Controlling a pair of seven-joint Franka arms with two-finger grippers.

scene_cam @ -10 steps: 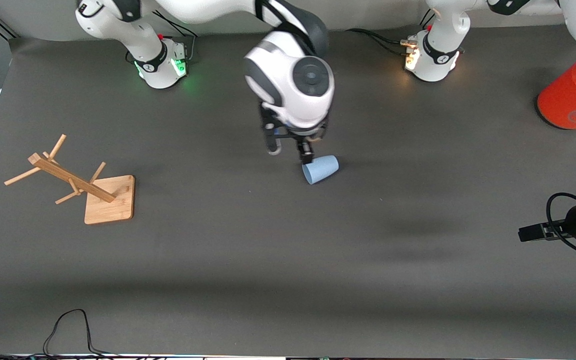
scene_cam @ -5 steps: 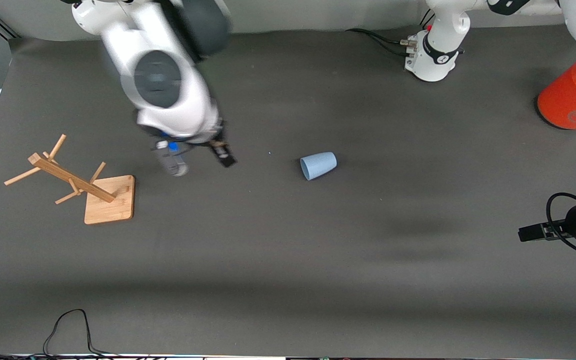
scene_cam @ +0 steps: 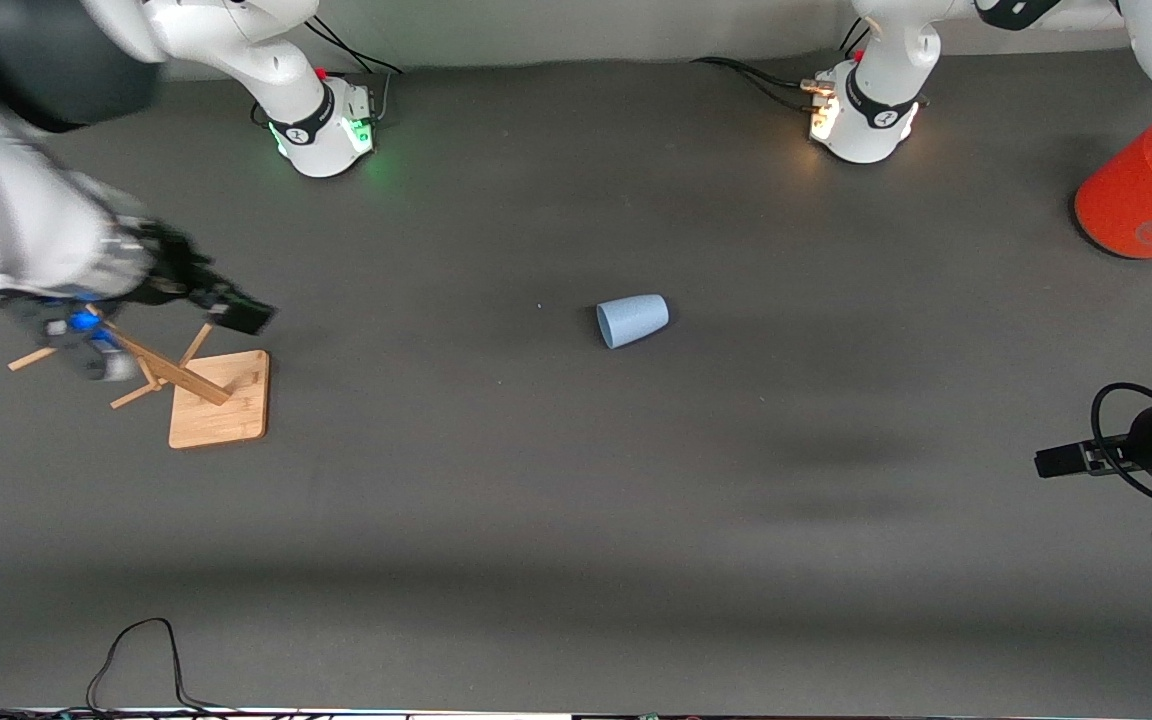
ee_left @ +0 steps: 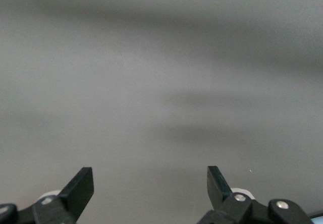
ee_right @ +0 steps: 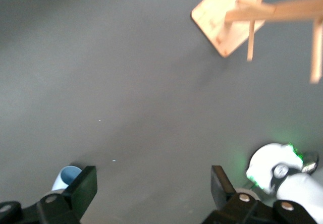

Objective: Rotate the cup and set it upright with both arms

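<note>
The cup (scene_cam: 633, 320) is seen lying on its side on the counter (scene_cam: 576, 500), well apart from both claws: the right claw (ee_right: 151, 186), wide open and empty, is held over the wooden rack (scene_cam: 151, 365), and the left claw (ee_left: 150, 186) waits, wide open and empty.

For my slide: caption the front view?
Cup lies on its side mid-table; right gripper open above wooden rack.
</note>
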